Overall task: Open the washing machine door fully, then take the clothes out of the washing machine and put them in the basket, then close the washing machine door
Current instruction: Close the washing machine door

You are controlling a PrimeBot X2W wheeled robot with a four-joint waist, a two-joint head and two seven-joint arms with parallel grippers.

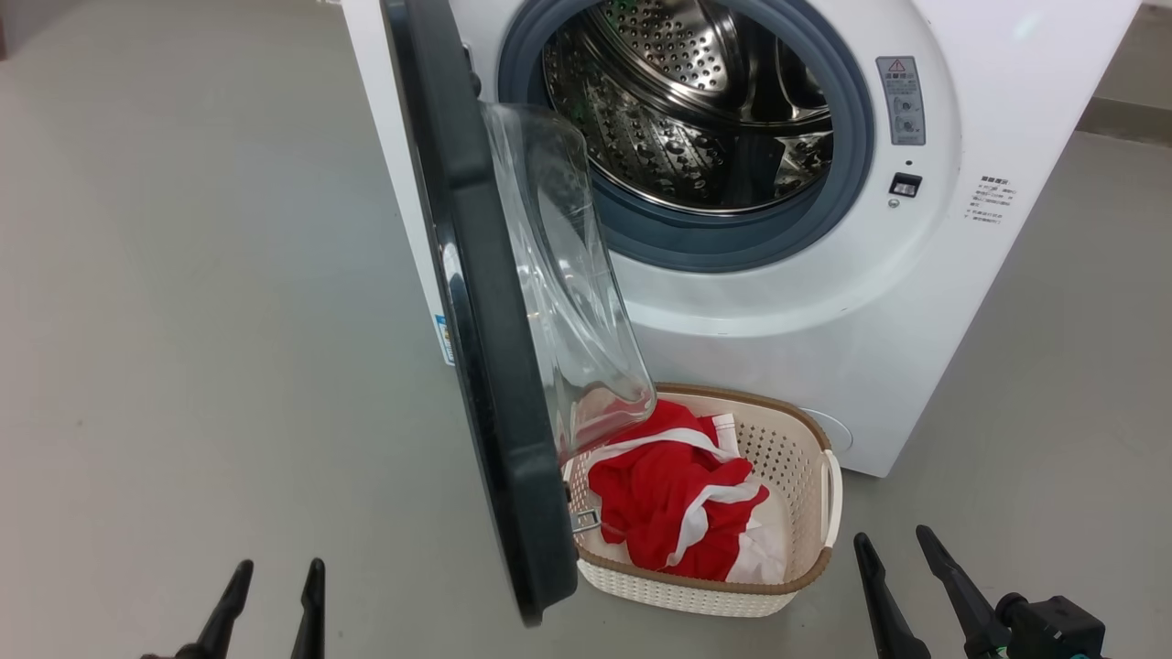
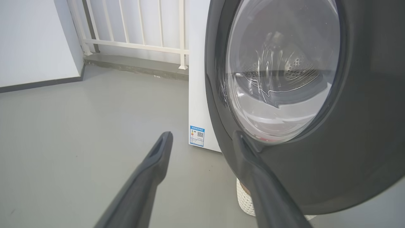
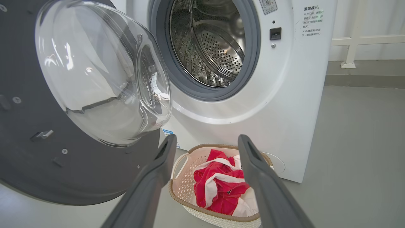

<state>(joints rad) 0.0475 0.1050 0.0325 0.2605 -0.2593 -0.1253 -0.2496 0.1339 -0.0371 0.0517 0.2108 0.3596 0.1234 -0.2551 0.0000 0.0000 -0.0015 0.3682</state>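
Observation:
The white washing machine (image 1: 824, 302) stands ahead with its steel drum (image 1: 696, 110) showing no clothes. Its black-rimmed door (image 1: 494, 366) swings out toward me, edge-on in the head view, with the glass bowl (image 3: 101, 72) bulging inward. Red-and-white clothes (image 1: 678, 499) lie in the cream basket (image 1: 797, 458) on the floor below the door opening. My left gripper (image 1: 275, 595) is open, low at the left of the door, facing its outer side (image 2: 348, 152). My right gripper (image 1: 902, 567) is open at the lower right, just beside the basket (image 3: 183, 186), holding nothing.
Grey floor (image 1: 183, 320) spreads wide to the left and right of the machine. A white railing (image 2: 133, 34) on a low kerb and a white wall (image 2: 31, 41) stand behind the machine's left side. A small blue label (image 2: 196, 136) marks its lower corner.

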